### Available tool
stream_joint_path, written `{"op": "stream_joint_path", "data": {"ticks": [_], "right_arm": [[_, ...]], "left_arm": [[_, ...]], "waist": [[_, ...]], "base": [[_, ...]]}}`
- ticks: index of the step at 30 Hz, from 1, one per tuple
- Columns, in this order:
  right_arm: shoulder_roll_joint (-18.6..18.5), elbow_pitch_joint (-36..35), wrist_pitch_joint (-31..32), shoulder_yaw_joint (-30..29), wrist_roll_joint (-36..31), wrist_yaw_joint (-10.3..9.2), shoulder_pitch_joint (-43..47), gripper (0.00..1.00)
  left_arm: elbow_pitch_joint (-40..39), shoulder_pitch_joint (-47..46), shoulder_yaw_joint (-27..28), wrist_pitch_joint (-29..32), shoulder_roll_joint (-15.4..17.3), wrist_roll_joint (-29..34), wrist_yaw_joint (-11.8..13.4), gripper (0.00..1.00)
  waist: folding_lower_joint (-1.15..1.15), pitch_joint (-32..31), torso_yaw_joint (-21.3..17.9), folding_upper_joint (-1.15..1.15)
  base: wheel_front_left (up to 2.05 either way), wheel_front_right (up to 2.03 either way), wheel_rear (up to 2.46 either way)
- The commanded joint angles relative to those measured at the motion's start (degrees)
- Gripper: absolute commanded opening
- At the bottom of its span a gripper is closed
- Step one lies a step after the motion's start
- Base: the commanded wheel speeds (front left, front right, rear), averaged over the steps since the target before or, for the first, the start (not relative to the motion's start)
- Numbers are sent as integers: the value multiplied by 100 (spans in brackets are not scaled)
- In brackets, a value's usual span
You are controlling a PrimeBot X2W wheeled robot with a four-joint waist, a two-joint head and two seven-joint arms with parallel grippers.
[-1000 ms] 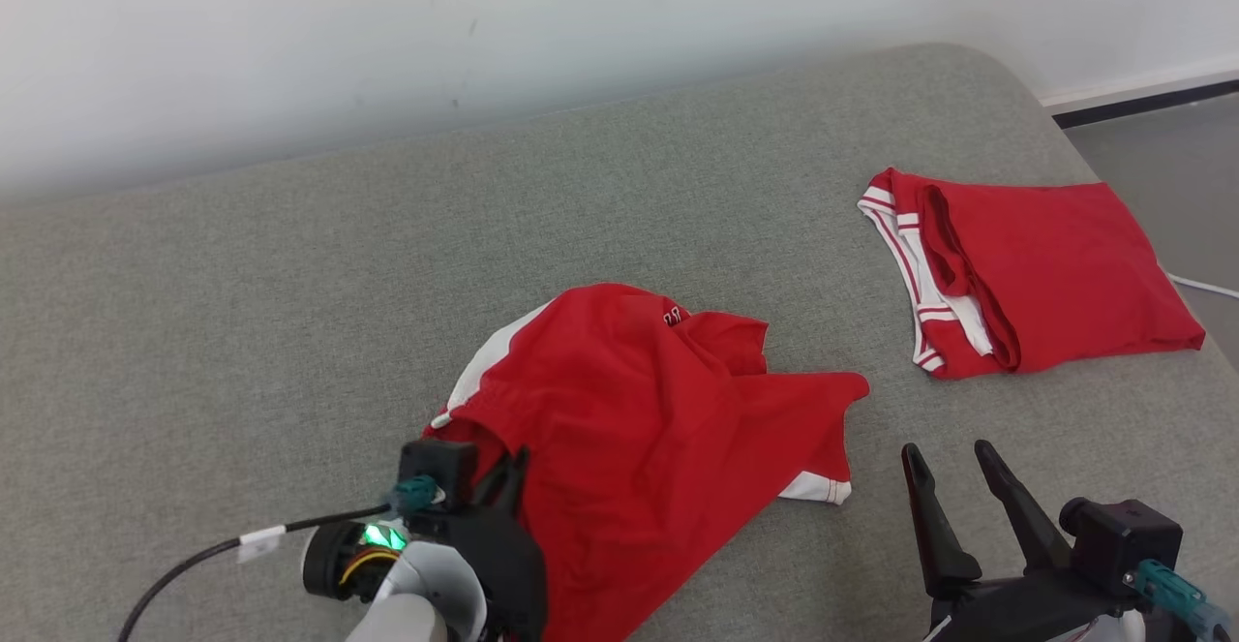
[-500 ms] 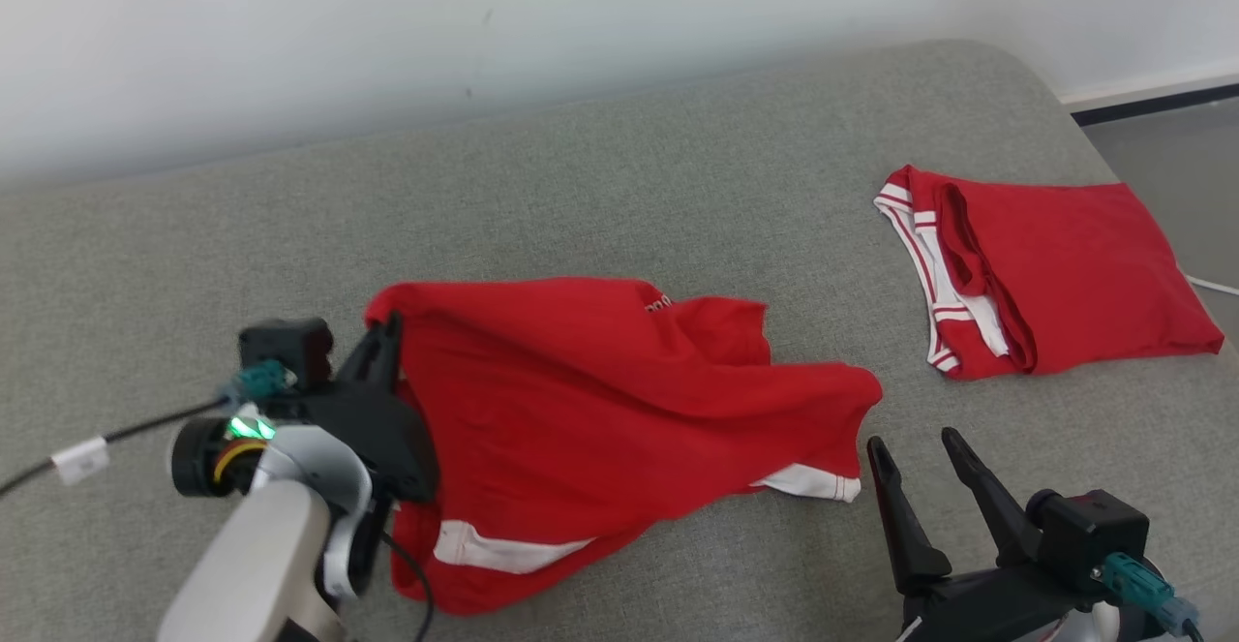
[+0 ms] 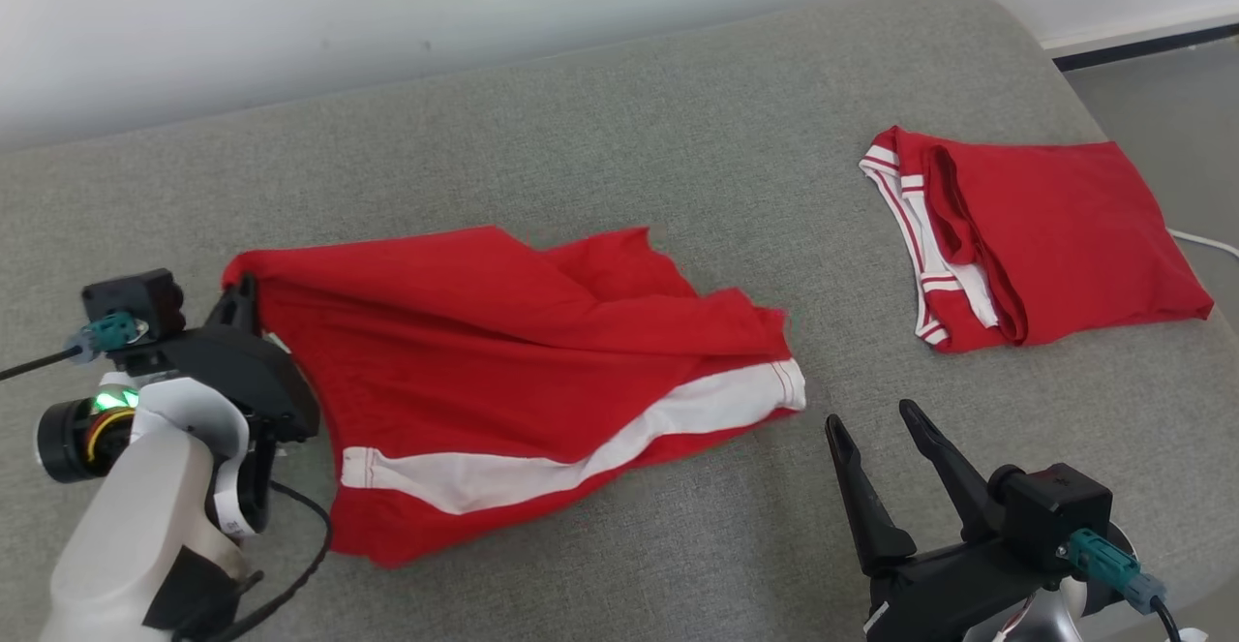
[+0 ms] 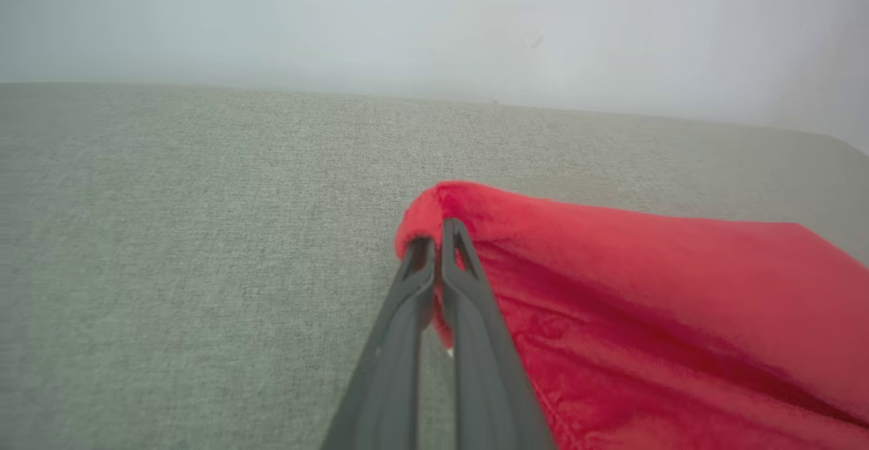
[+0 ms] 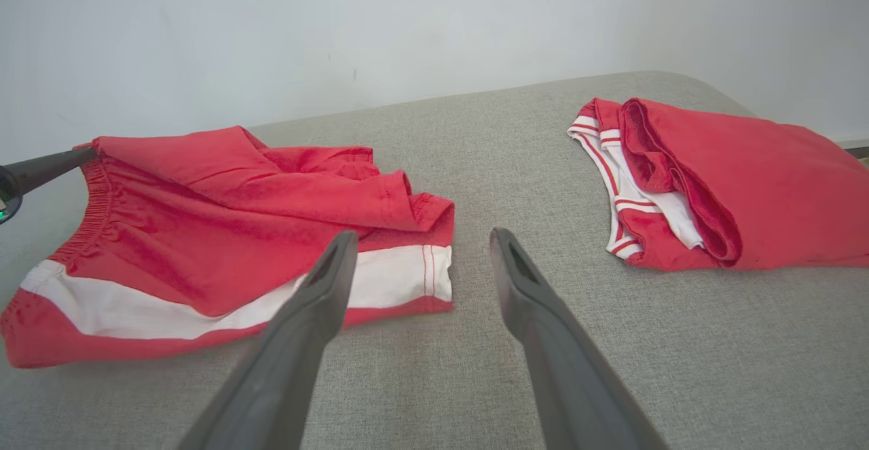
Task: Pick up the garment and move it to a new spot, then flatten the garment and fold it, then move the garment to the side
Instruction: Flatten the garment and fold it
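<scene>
The red shorts [image 3: 503, 361] are laid across the left part of the grey cushion [image 3: 600, 129], their waistband corner pinched tight between the fingers of the left gripper [image 3: 242, 295], apparently so that the cloth can be pulled out flat from that end. The right gripper [image 3: 871, 419] is held wide and empty just beside the white-striped hem, seemingly placed to take the opposite end. A folded red garment [image 3: 1045, 235] is set well apart at the right

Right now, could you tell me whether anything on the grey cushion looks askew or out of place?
The red shorts lie rumpled, top layer bunched, one waistband corner pinched in the left gripper. The folded red garment looks tidy.
</scene>
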Motion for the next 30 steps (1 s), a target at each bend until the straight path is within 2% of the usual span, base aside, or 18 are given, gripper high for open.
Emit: {"op": "stream_joint_path", "data": {"ticks": [1,2,5,8,14,19,22,27,30], "right_arm": [[-22,-4,25,43,-32,-13,-61,100],[-31,-4,38,65,-28,-13,-76,100],[-44,0,62,91,-19,-13,-97,100],[-47,29,90,75,-6,-13,-76,100],[-42,93,131,-11,28,-13,62,100],[-28,128,126,-59,47,-13,173,100],[-10,145,134,-73,67,-13,225,100],[6,157,-105,-173,142,-13,268,100],[4,282,-360,-180,165,-13,332,100]], "left_arm": [[150,-134,29,-134,76,44,38,82],[252,-170,28,-216,83,76,47,100],[490,-260,-37,-503,88,198,50,100],[704,-255,-104,-598,-6,175,-49,100],[974,-1,-233,-401,-166,27,-398,100],[1016,231,-271,-217,-238,-95,-517,100],[852,458,-340,-412,-235,-21,-518,100],[152,1063,-285,-1250,-293,12,-539,100],[-551,1563,-116,-1462,-323,198,-362,100]], "waist": [[-1,16,19,-1],[-1,16,38,-1],[-1,-16,127,-1],[-1,-112,256,-1],[-1,-426,568,-1],[-1,-647,736,-1],[-1,-771,826,-1],[-1,-934,916,-1],[-1,-1022,952,-1]], "base": [[0,0,0],[0,0,0],[0,0,0],[0,0,0],[0,0,0],[0,0,0],[0,0,0],[0,0,0],[0,0,0]]}}
